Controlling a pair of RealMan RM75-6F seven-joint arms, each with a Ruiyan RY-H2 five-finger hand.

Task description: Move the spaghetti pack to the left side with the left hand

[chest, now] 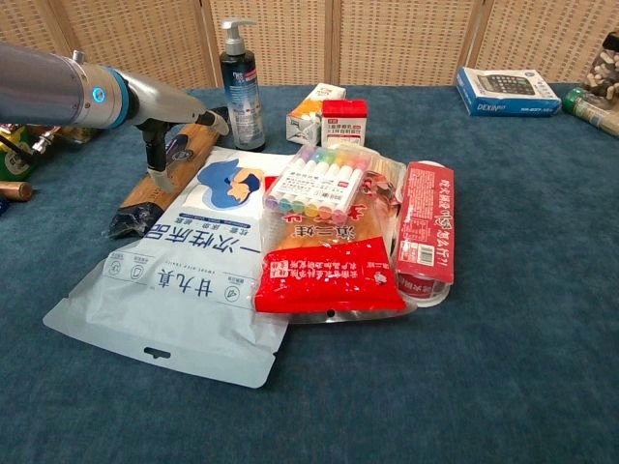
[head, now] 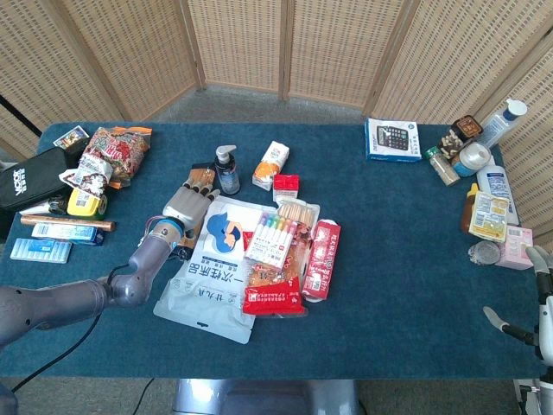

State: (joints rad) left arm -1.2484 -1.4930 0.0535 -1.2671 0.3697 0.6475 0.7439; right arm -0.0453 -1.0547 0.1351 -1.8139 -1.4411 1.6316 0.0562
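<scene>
The spaghetti pack (head: 201, 178) is a long brown packet lying on the blue table, just left of the white bag; its near end (chest: 145, 193) shows plainly in the chest view. My left hand (head: 184, 206) is over the pack's middle with its fingers spread. In the chest view the left hand (chest: 174, 116) has its thumb hanging down beside the pack; I cannot tell whether it touches. It grips nothing. My right hand (head: 543, 311) is held up over the table's front right edge, fingers apart and empty.
A large white bag (head: 212, 272) lies against the pack's right side, a pump bottle (head: 227, 169) stands just behind it. Markers (head: 275, 235) and red snack packs lie in the middle. A snack bag (head: 112, 154), black case (head: 30, 177) and small boxes crowd the far left.
</scene>
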